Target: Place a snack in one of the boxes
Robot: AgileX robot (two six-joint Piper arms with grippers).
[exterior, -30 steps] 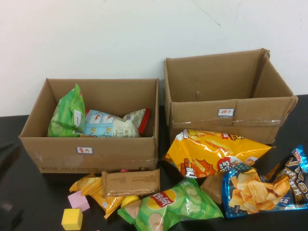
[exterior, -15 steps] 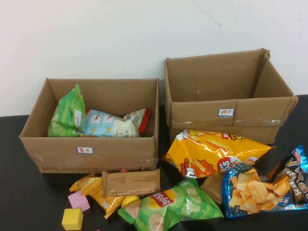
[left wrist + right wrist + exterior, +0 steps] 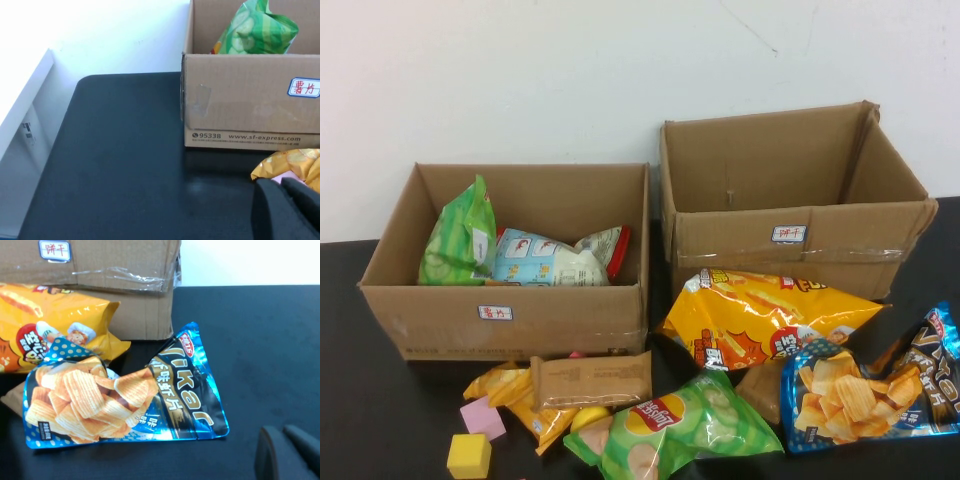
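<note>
One green Lay's bag stands on end in the left corner of the lower, wider box, which has a small white label on its front. The bag also shows in the left wrist view, poking above the box wall. A second green Lay's bag lies on the table in front. Neither arm shows in the high view. My left gripper is shut and empty, well above the table in front of that box. My right gripper is shut and empty, beside the blue bag.
The taller taped box stands at the back right. An orange-yellow bag, the blue bag, a brown packet, a small yellow packet, a pink block and a yellow block lie in front. A pale bag lies in the lower box.
A dark shape at the left edge of the high view, my left arm, has drawn back out of view. The bags and boxes have not moved.
</note>
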